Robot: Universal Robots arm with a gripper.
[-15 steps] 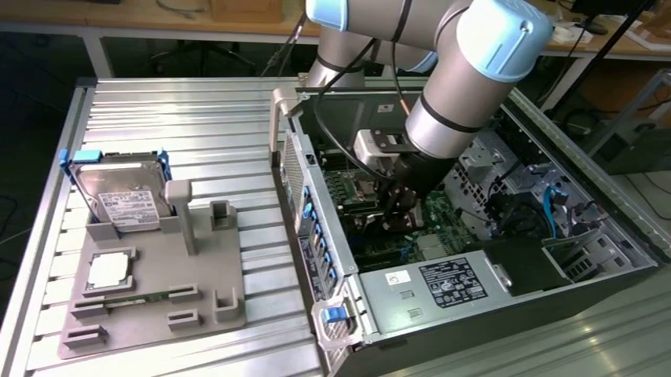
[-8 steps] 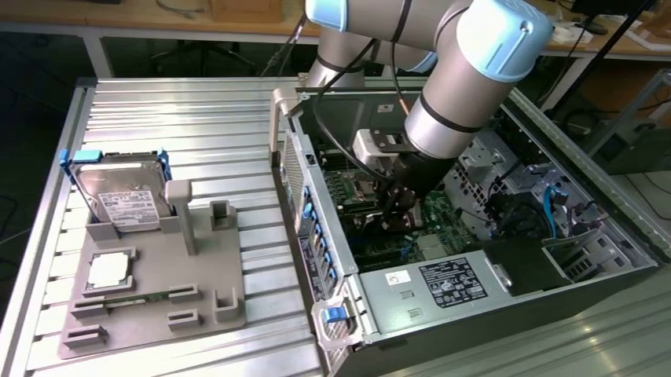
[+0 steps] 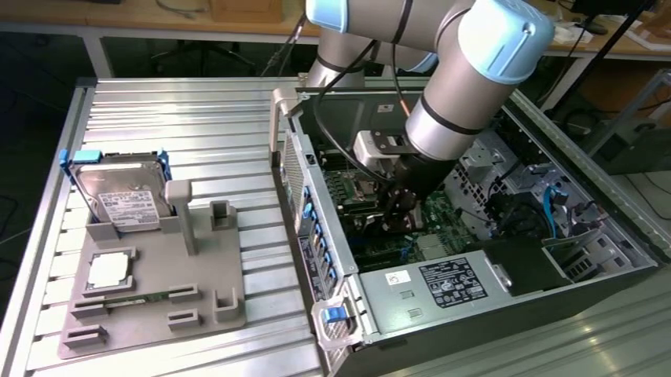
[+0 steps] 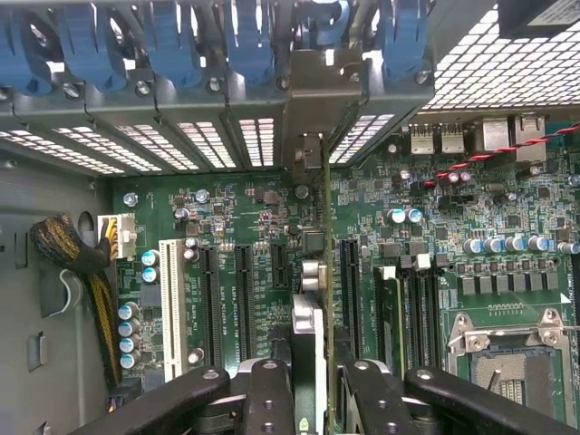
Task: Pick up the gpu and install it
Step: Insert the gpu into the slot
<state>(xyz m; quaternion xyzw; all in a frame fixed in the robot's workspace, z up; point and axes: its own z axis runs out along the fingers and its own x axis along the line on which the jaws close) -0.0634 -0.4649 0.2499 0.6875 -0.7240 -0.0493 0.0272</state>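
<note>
In the wrist view the gpu (image 4: 317, 272) shows edge-on as a thin green card with a pale cooler block, standing upright over the motherboard (image 4: 254, 227) between the black expansion slots. Its metal end bracket (image 4: 310, 100) lies against the case's rear slot wall, below the blue latches. My gripper (image 4: 317, 399) is shut on the card, one black finger (image 4: 267, 399) on each side. In the exterior view the gripper (image 3: 404, 210) reaches deep into the open computer case (image 3: 587, 259), and the card is mostly hidden under it. Whether the card sits fully in a slot I cannot tell.
A grey fixture (image 3: 199, 275) on the metal table at the exterior view's left holds a silver hard drive (image 3: 121, 196), a processor chip (image 3: 108, 271) and a narrow memory stick (image 3: 131, 301). Inside the case are a white slot (image 4: 169, 294), cables (image 4: 77, 263), a processor socket (image 4: 507, 362) and the power supply (image 3: 451, 283).
</note>
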